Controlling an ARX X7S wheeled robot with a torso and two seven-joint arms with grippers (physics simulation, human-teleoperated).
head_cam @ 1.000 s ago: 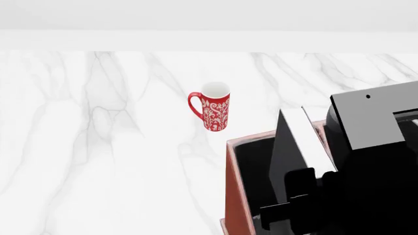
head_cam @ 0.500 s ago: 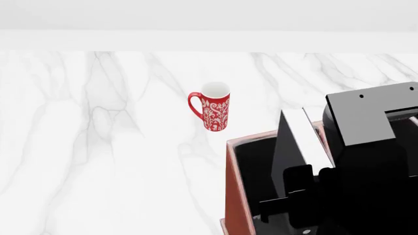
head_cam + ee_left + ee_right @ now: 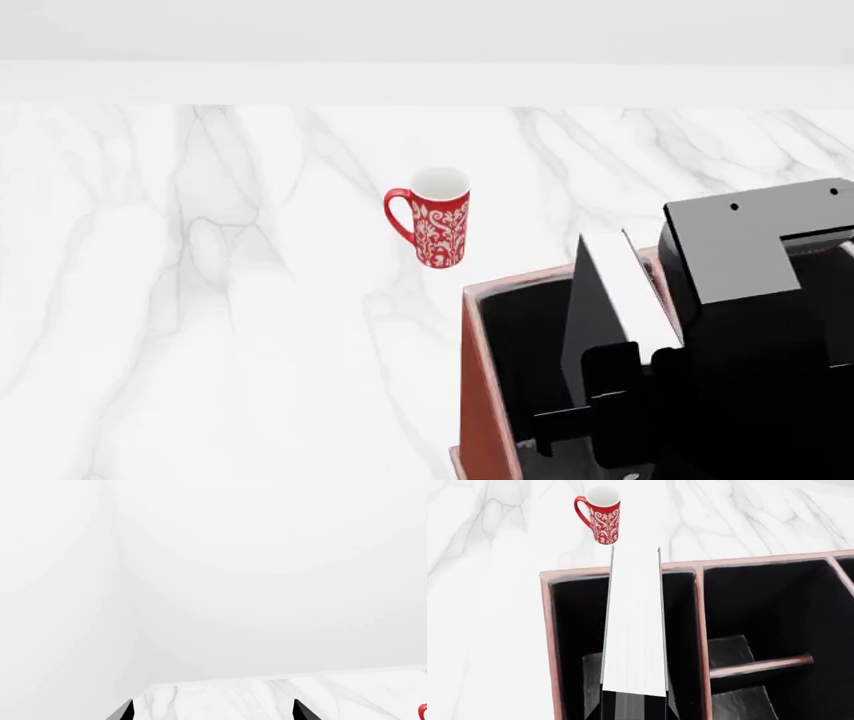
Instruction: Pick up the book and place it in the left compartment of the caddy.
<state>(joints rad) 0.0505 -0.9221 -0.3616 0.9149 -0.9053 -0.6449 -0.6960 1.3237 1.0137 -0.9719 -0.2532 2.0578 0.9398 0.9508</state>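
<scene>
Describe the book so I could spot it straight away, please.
Find the big reddish-brown box at the near right of the white marble table. Standing on edge in its long, narrow left section, held by the robot's right gripper, is the book: black covers, white pages, much taller than the red mug behind.

White marble table with grey veins against plain white wall.
</scene>
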